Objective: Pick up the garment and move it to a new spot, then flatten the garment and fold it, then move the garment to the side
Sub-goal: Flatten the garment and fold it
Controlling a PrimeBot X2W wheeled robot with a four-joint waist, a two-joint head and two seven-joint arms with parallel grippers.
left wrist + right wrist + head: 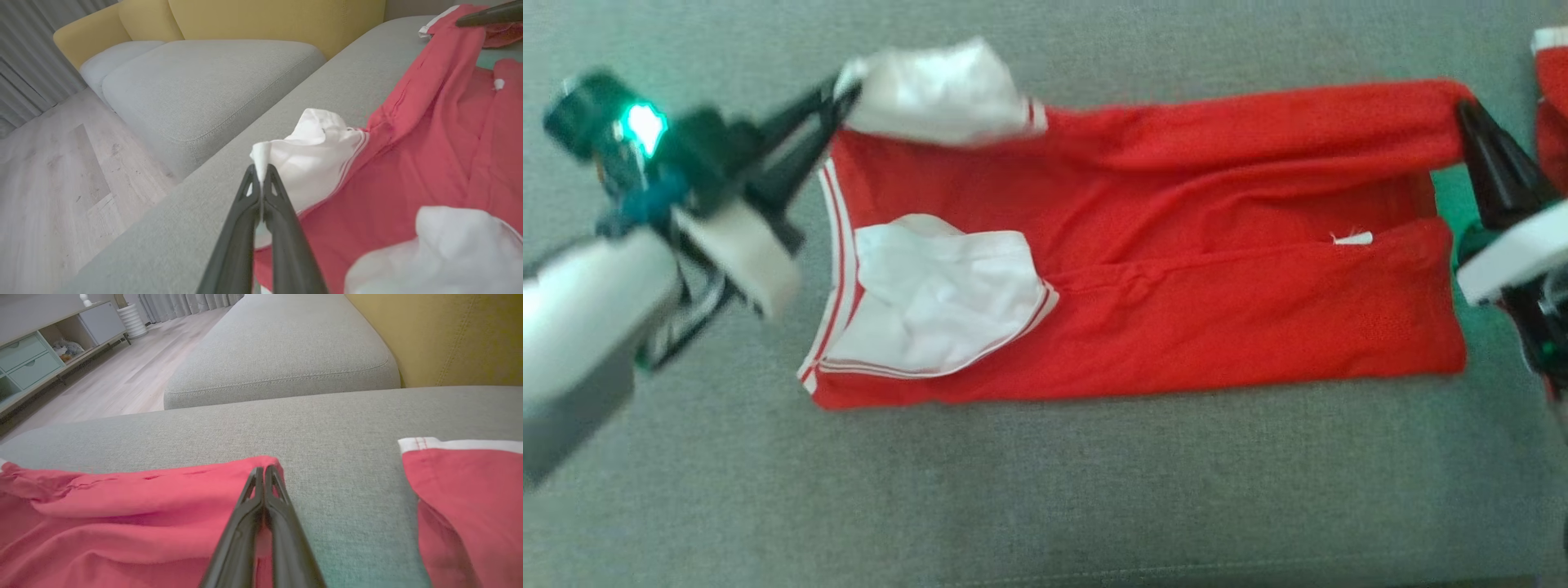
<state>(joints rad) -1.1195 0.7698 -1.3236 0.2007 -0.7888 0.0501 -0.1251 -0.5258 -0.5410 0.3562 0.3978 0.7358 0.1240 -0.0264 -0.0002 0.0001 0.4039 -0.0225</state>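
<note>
The garment [1176, 286], a red shirt with white sleeves, lies spread out on a grey sofa seat [1045, 490]. Another red cloth [1553, 106] lies near it on the right, with a gap between them. The left gripper [845, 94] is squeezed tight on the far white sleeve [939, 90]. The right gripper [1466, 110] pinches the shirt's far red corner. The left wrist view shows a yellow sofa back [265, 20] and a wood floor [49, 171]. The right wrist view shows a cabinet [36, 355] with drawers.

No text can be read; the white tag [1352, 238] on the garment [1176, 327] (too blurred) gives nothing
</note>
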